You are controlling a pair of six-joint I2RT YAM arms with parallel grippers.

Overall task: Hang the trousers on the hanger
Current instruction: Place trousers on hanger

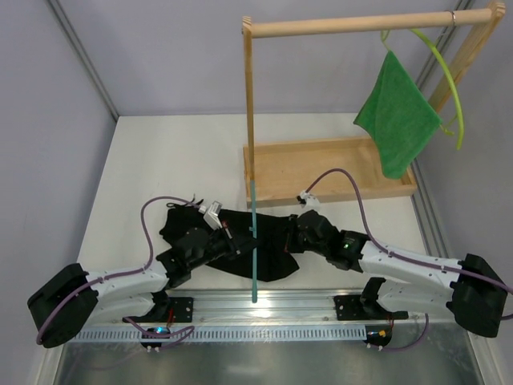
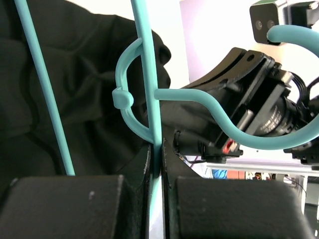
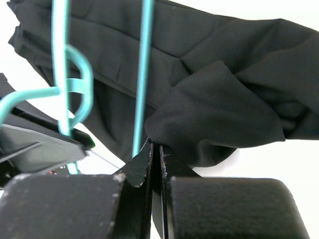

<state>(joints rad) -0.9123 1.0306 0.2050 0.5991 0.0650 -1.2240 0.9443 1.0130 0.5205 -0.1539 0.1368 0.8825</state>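
Note:
The black trousers (image 1: 268, 245) lie crumpled on the white table between my two arms. The teal hanger (image 1: 253, 257) stands over them, edge-on in the top view. My left gripper (image 1: 244, 238) is shut on the hanger; in the left wrist view its jaws (image 2: 157, 152) pinch a thin teal bar, the hook (image 2: 234, 130) curves off to the right, and the trousers (image 2: 75, 84) lie behind. My right gripper (image 1: 291, 233) is shut on the trousers; in the right wrist view its jaws (image 3: 155, 148) clamp a fold of the trousers (image 3: 219, 109) beside the hanger's bars (image 3: 143, 74).
A wooden rack with a top rail (image 1: 353, 26) rises from a wooden tray (image 1: 321, 156) behind the trousers. A green cloth (image 1: 397, 120) hangs from a yellow-green hanger (image 1: 449, 80) at the rail's right end. A metal rail (image 1: 264, 309) runs along the near edge.

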